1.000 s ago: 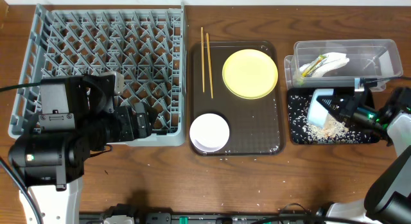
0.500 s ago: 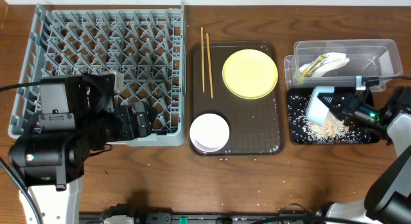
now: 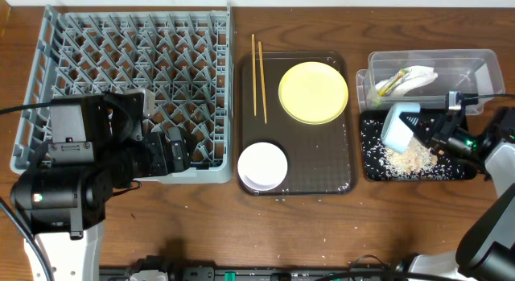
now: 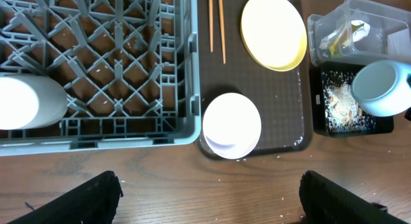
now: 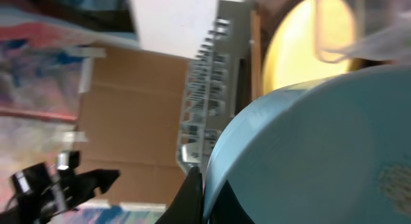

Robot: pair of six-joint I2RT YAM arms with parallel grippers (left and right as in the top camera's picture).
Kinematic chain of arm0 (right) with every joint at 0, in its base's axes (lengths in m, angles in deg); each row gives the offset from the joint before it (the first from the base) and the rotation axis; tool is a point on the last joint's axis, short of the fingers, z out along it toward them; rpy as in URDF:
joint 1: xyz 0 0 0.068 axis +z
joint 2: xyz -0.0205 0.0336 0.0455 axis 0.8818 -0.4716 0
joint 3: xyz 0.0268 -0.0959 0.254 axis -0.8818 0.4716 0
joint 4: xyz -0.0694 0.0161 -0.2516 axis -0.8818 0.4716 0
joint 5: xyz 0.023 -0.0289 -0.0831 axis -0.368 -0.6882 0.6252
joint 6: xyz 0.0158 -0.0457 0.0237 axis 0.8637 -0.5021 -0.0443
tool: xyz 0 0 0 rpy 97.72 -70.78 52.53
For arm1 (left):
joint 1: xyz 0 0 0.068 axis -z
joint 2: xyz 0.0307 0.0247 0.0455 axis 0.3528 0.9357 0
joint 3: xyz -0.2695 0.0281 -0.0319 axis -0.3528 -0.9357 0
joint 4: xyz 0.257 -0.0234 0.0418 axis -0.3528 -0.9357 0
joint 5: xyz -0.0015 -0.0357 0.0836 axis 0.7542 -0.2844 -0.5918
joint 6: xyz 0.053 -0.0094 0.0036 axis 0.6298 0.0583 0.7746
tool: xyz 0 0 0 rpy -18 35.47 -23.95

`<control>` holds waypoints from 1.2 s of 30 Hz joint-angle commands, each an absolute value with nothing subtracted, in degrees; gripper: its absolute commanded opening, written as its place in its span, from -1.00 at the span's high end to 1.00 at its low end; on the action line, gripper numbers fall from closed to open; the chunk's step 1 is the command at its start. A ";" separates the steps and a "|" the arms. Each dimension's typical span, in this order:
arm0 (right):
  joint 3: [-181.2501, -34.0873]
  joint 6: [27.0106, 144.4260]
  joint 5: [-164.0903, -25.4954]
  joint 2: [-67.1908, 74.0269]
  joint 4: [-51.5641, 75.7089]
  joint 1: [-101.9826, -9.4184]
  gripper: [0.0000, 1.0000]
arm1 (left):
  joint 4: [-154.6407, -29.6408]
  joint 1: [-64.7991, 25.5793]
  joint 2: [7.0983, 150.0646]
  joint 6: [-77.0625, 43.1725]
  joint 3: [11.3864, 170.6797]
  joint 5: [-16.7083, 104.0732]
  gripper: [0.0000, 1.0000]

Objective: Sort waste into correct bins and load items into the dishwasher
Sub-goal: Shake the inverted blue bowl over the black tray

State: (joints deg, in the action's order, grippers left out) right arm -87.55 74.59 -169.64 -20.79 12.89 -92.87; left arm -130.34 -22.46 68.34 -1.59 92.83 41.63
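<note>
Holding the blue bowl (image 3: pixel 397 128) tilted over the black bin (image 3: pixel 369 156), your right hand (image 3: pixel 417 130) is clamped on it; crumbs (image 3: pixel 410 159) lie in the bin below. Your left hand (image 4: pixel 209 185) hovers, fingers apart, above the rack's (image 3: pixel 121 39) near edge.

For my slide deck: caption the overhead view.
Right gripper tilts light blue bowl over crumb-strewn black bin; yellow plate, white bowl, chopsticks on tray.

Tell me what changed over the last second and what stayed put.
The right gripper, shut on the light blue bowl, carried it slightly toward the clear bin, above the black tray; the crumb pile beneath came a little more into view. Nothing was grasped or released. The left gripper, yellow plate, chopsticks, cream-white bowl and dish rack stayed as they were.
</note>
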 commanded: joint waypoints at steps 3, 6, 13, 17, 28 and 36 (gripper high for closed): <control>-87.79 73.46 -173.60 -19.94 12.89 -93.09 0.98 | -130.36 -22.33 68.34 -0.63 92.87 42.02 -0.80; -87.79 73.46 -173.60 -19.94 12.89 -93.09 0.98 | -130.38 -22.33 68.34 -0.63 92.87 42.02 -0.80; -87.79 73.33 -172.29 -19.94 12.91 -93.09 0.98 | -130.38 -22.33 68.34 -0.63 92.87 42.02 -0.80; -87.79 85.46 -148.03 -19.94 15.91 -93.09 0.98 | -130.45 -22.33 68.34 -0.65 92.87 42.02 -0.80; -88.21 65.33 -172.85 -19.89 16.56 -92.23 0.98 | -130.84 -22.33 68.34 -0.65 92.87 42.04 -0.80; -88.21 65.83 -164.57 -19.89 17.85 -92.17 0.97 | -130.99 -22.33 68.34 -0.65 92.87 42.02 -0.80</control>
